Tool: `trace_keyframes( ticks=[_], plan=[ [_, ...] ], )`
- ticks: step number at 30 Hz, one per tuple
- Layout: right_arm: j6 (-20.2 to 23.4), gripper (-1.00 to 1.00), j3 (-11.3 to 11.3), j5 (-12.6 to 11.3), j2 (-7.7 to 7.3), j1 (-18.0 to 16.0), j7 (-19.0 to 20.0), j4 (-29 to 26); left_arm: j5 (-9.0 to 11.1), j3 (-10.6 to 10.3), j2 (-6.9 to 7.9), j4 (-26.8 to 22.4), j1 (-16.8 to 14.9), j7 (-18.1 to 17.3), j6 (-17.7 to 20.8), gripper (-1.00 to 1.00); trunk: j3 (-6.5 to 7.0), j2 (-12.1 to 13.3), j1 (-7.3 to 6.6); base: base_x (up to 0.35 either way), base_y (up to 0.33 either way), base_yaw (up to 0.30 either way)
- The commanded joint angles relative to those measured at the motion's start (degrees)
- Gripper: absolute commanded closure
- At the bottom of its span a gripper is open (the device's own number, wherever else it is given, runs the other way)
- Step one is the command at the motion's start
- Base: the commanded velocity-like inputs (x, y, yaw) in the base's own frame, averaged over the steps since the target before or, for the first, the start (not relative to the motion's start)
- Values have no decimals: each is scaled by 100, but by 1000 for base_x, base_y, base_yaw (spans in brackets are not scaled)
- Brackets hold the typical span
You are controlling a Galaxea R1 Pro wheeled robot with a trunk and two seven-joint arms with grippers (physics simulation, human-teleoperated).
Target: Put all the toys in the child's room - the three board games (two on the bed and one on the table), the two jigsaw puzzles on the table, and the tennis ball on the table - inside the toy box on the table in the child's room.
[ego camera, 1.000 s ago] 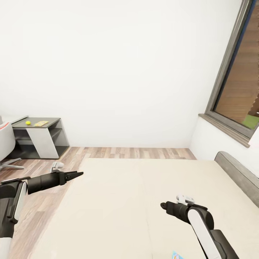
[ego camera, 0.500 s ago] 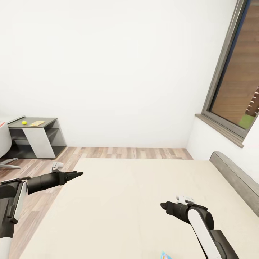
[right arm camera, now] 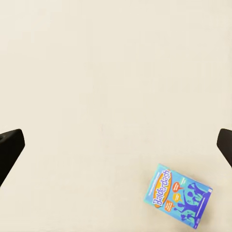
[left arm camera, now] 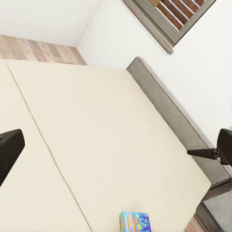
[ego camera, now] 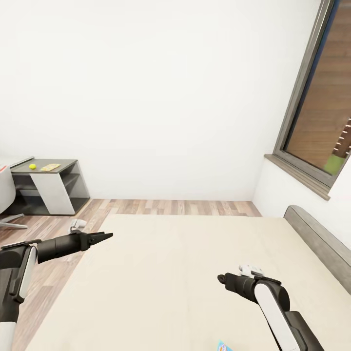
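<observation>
A: Where is the board game [right arm camera: 177, 195]?

B: Flat on the bed [ego camera: 195, 273], face up. In the right wrist view it sits at the lower right of the frame; in the head view only a blue corner pokes in at the bottom edge, just left of the right arm. The left wrist view catches it at the bottom centre of the frame.

A: How will it handle?

B: My guess is a thin, stiff cardboard box, light, with a smooth printed lid that could slide between the fingers. Lying flat on a soft mattress, there's little edge to get under. I'd take it across its short side, near the middle of a long edge, and press down a little so the mattress gives.

A: And the grippers?

B: The left gripper [ego camera: 103, 237] hangs over the bed's left edge with its fingers spread wide open. The right gripper [ego camera: 222, 279] is over the mattress, holding nothing; both wrist views show dark fingertips at opposite frame edges, which reads as spread wide.

A: Count for me.

B: One board game in sight. On the table [ego camera: 46, 170] at the left of the frame: one tennis ball [ego camera: 32, 166] and one flat yellowish box [ego camera: 50, 167] beside it, too small to identify.
</observation>
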Motion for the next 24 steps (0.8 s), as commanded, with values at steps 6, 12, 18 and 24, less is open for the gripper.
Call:
trace_keyframes(
  ticks=[6, 12, 18, 24],
  plan=[
    [13, -100, 11, -51, -4, -6, -60, -6, -11, 9, 0, -2, -6, -31, 60, -100, -13, -13, 4, 0, 0, 0],
    [3, -100, 12, -24, 1, -6, -65, -4, -11, 7, 0, -2, -6, -31, 60, -100, -13, -13, 4, 0, 0, 0],
    [-236, -100, 7, 1, 5, -6, -68, 295, -11, 7, 0, -2, -6, -31, 61, -100, -13, -13, 4, 0, 0, 0],
    [-378, -100, -4, 102, 46, -31, -121, 493, -8, -3, -98, 96, 20, -8, 55, -100, -13, -13, 4, 0, 0, 0]
  ],
)
